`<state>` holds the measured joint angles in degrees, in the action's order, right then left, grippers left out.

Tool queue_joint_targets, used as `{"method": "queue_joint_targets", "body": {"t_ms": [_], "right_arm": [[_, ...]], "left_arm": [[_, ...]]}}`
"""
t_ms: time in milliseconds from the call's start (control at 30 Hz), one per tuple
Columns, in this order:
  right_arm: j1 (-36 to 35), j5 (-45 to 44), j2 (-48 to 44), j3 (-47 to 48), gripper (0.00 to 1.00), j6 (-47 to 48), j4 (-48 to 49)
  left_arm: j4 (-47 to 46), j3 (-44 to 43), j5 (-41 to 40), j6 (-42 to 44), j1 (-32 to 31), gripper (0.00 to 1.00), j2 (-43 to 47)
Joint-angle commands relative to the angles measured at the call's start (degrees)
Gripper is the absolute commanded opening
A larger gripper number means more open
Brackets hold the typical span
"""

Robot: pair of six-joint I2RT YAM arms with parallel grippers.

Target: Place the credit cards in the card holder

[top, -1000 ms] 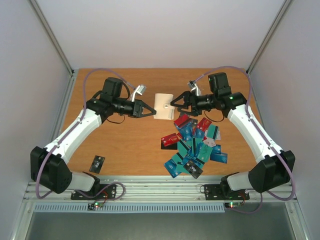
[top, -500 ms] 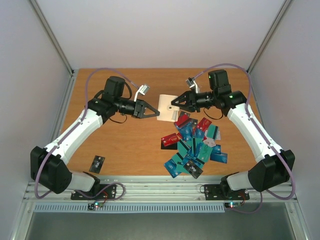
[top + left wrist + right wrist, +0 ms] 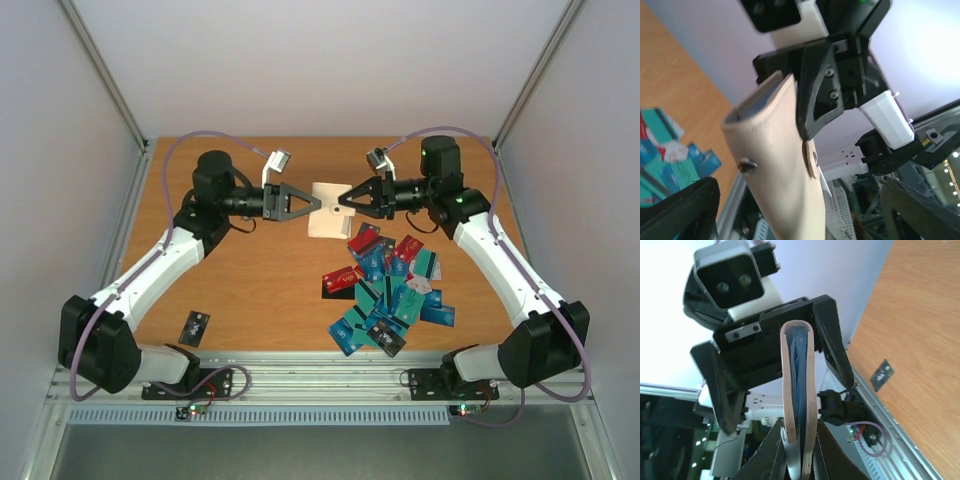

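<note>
The card holder [image 3: 327, 222] hung in the air above the table [image 3: 250, 270], far side, between the two arms and not resting on the wood. The right gripper [image 3: 347, 203] had it: its fingers [image 3: 776, 452] were clamped on either face of the cream cover, near one end. From the right wrist the holder showed edge-on, a narrow loop of beige with bluish-grey sleeves [image 3: 800, 375] packed inside, the cover folded to.

The left gripper [image 3: 312, 203] faced it from the other side with its fingers [image 3: 680, 205] spread wide apart. They stood to either side of the holder's free end, and in the right wrist view there was a gap between each finger and the cover — no grip there. The left wrist view showed the holder's flat face with a small metal stud [image 3: 746, 165] and a rounded tab at its edge.

The credit cards [image 3: 388, 288] lay in a loose overlapping heap on the table in front of the right arm, near the holder but below it — teal, blue and red, with a few black. One more black card [image 3: 194, 326] lay alone near the left arm's base, well apart from the heap.
</note>
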<state>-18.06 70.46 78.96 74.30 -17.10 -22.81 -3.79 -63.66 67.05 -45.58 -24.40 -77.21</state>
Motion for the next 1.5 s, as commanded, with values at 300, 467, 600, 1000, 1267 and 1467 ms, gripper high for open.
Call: {"method": "queue_joint_targets", "body": {"t_ms": [300,467,600,1000,1267,1467], "right_arm": [[-0.48,7.56,0.74,-7.62,0.01,-41.1,60.52],[-0.48,6.82,2.59,-7.01,0.01,-45.09,65.95],[-0.47,6.29,2.27,-6.59,0.01,-42.39,62.64],[-1.31,8.64,2.25,-5.19,0.01,-37.42,56.73],[-1.51,9.78,1.95,-5.31,0.01,-38.08,57.76],[-1.47,9.11,1.23,-3.3,0.34,-30.4,47.47]], "left_arm": [[-63.91,4.41,4.25,-51.05,2.78,0.53,-5.56],[-42.74,3.73,4.67,-37.65,2.78,0.52,-0.36],[-22.36,1.61,4.83,-23.1,2.65,0.43,3.53],[-19.28,1.3,3.5,-16.97,-0.24,0.33,3.04],[-32.1,2.57,3.35,-25.69,-0.47,0.18,1.09],[-36.31,3.08,1.31,-31.8,-0.56,0.0,-0.68]]}}
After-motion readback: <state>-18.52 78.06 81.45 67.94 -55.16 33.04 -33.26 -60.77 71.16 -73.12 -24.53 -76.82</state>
